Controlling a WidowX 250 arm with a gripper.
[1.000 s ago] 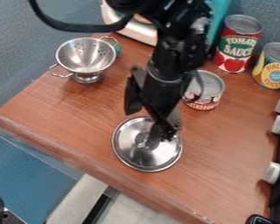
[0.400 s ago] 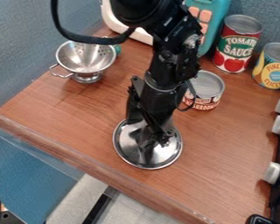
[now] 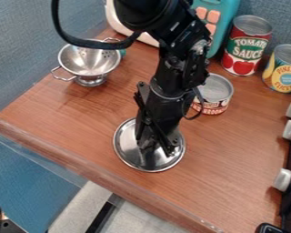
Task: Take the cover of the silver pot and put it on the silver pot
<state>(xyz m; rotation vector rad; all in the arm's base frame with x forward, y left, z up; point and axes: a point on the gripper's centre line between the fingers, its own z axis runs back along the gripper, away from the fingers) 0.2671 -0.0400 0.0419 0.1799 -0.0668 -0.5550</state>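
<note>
The black gripper (image 3: 157,148) hangs down over the middle of the round silver cover (image 3: 129,148), its tip just about where a knob would sit; it is gripping the cover. Nearest, the wooden counter (image 3: 236,152) ends in an edge that slants down to the right, and at the right side stands a black panel with three pale knobs (image 3: 283,179) in a row. The cover, its shiny rim facing up around the gripper, is near that front edge, apart from the pot; whether it touches the wood or is slightly raised cannot be told. Behind it and to the right, a small can (image 3: 215,88) stands upright, close beside the arm. Farther back on the left is the silver pot (image 3: 90,63), a perforated bowl on a small foot with two loop handles, and a black cable (image 3: 81,43) from the arm crosses in front of its back rim. Toward the back right, a can of pineapple (image 3: 286,75) and a taller can of tomato sauce (image 3: 245,54) stand upright near each other. Beside the taller can, a teal thing (image 3: 226,22) with pinkish squares reaches the top edge, near the blue wall (image 3: 281,13).
</note>
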